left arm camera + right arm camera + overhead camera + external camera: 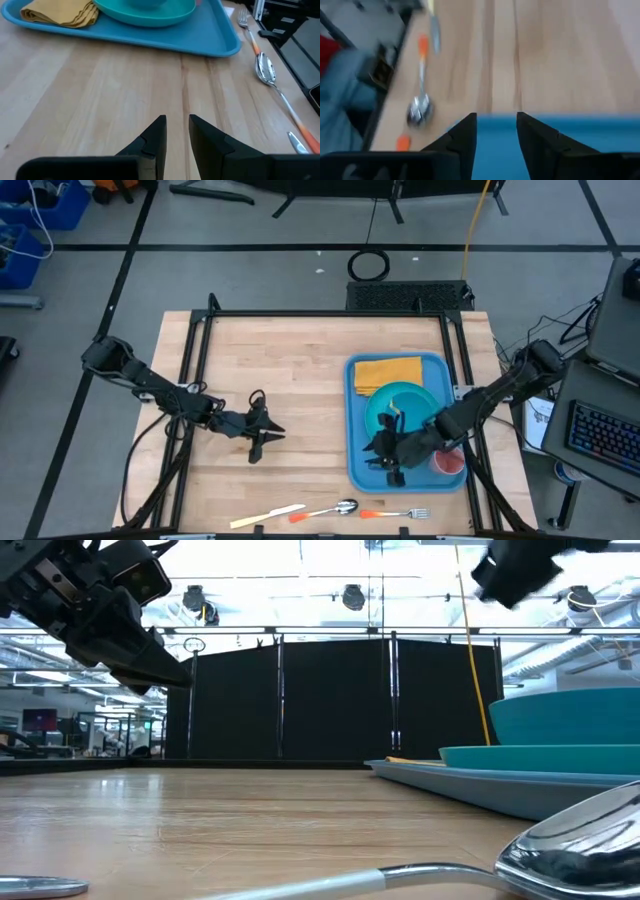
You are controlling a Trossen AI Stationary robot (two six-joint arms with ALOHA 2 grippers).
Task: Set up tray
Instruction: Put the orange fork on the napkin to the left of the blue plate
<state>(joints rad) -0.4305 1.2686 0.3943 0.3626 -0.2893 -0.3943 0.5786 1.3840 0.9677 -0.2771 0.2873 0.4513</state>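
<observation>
The bright-blue tray point(357, 442) lies flat on the table's right half. It carries a folded yellow napkin point(388, 372) at its far end, a turquoise plate point(415, 395) with a bowl point(570, 715) on it, and a red cup point(449, 463) in its near right corner. My right gripper point(385, 460) hangs open over the tray's near left part; in its wrist view, blue tray point(496, 150) fills the gap between the fingers point(496, 132). My left gripper point(270, 435) hovers open above the table's middle, pointing at the tray point(165, 42), with only bare wood between its fingers point(177, 131).
A knife point(268, 517) with a pale yellow handle, and a spoon point(338, 507) and a fork point(397, 513) with orange on theirs, lie in a row along the table's near edge. The spoon's bowl point(580, 840) looms close in the low view. Bare wood stretches left of the tray.
</observation>
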